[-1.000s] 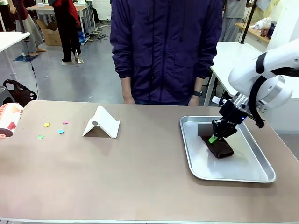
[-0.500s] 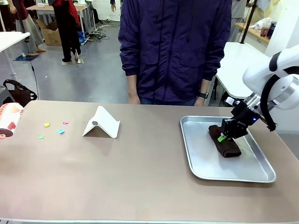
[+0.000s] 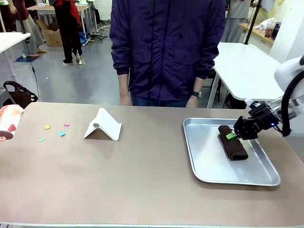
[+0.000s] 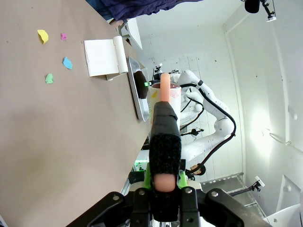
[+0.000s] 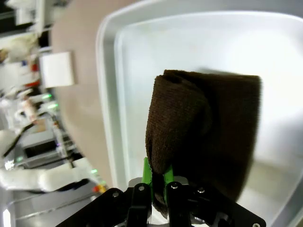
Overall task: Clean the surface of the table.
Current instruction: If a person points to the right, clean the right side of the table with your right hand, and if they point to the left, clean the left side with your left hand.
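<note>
Front view: the brownish counter (image 3: 142,185) spans the whole frame, its top mostly bare. On its right part lies a silver metal tray (image 3: 198,164), and in the tray lies a folded dark brown cloth (image 3: 235,149), running from far to near. The right end effector (image 3: 232,136) reaches in from the right and meets the cloth at its far end, one green pad showing against the brown.

In the right wrist view the green pads (image 5: 147,176) stand very narrow, pinching a fold of the cloth (image 5: 203,123) between them, with the rest of the cloth resting on the tray floor (image 5: 142,66).

Left of the tray, toward the counter's far side, stands a white folded stand (image 3: 104,126), tent-shaped. Farther left, small coloured paper scraps (image 3: 61,133) lie scattered, yellow, pink, blue and green, well apart from the tray.

In the left wrist view the left end effector (image 4: 164,142) is closed narrowly on a peach-coloured rod (image 4: 164,87) that juts out past the fingertips.

A person in a dark purple jacket (image 3: 166,47) stands at the far edge, hands hanging just behind it.
</note>
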